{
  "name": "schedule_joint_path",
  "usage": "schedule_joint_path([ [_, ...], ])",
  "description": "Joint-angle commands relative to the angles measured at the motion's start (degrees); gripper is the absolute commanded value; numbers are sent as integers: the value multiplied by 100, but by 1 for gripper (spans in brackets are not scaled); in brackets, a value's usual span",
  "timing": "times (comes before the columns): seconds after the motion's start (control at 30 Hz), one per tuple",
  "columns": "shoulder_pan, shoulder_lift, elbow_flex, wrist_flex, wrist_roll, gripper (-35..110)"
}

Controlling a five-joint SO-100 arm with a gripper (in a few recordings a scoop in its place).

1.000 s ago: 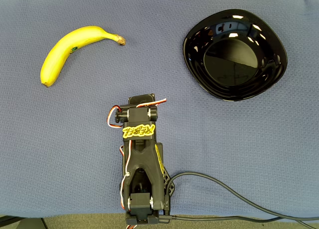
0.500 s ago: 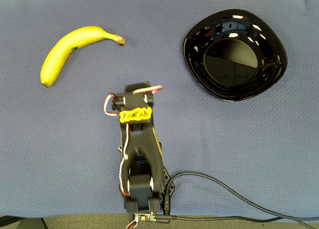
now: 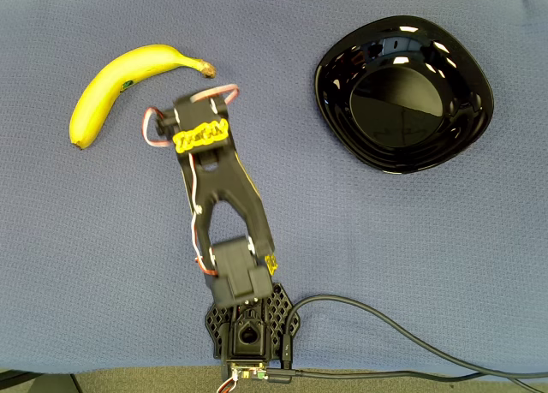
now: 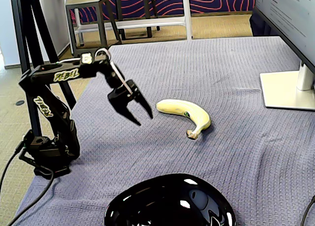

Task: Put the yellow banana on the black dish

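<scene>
Pincer (image 4: 139, 112) slightly open, near yellow banana (image 4: 185, 113)

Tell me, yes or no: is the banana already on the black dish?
No, in the overhead view the yellow banana lies on the blue cloth, far from the black dish.

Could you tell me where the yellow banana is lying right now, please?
In the overhead view the yellow banana lies on the blue cloth at upper left, well left of the black dish, untouched; the slightly open claw hangs beside it.
</scene>
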Motion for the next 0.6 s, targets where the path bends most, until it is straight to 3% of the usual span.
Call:
schedule_joint_path([
  [0.0, -176, -483, -1222, 413, 132, 11],
  [0.43, -712, -2830, -4403, 1995, -264, 31],
  [0.57, -809, -3577, -5563, 2065, -404, 34],
])
